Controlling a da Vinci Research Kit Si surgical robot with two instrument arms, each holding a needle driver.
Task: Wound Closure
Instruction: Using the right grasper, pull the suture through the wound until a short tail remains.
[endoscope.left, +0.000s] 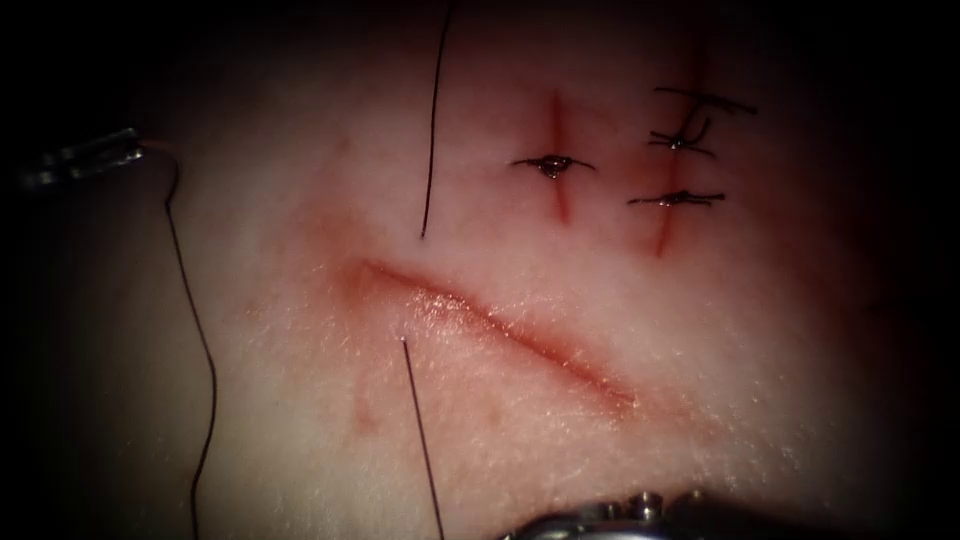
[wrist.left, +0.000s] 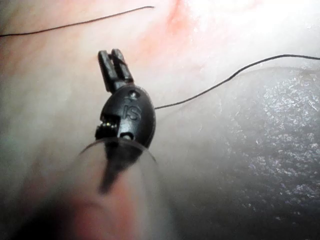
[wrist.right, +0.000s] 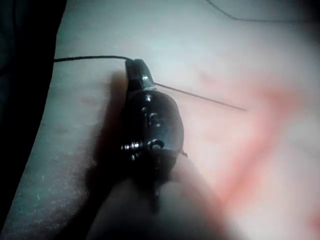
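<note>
A long slanting cut (endoscope.left: 500, 330) crosses the tissue (endoscope.left: 750, 330). One thread (endoscope.left: 432, 130) comes down from the top and enters the tissue above the cut's upper end. Another length of thread (endoscope.left: 422, 440) leaves the tissue at the cut's left lip and runs taut to the bottom edge. My right tool (endoscope.left: 600, 515) lies at the bottom edge. Its jaws (wrist.right: 136, 67) are shut on this thread (wrist.right: 200, 98). At the far left my left tool (endoscope.left: 125, 152) hovers near the tissue's edge with its jaws (wrist.left: 114, 60) shut on nothing. A slack thread (endoscope.left: 200, 350) passes under it (wrist.left: 235, 75).
Two short cuts lie at the upper right, one with a single knotted stitch (endoscope.left: 552, 165), the other with three (endoscope.left: 680, 198) and cut thread ends. A grey textured patch of shaded tissue lies beside the left tool.
</note>
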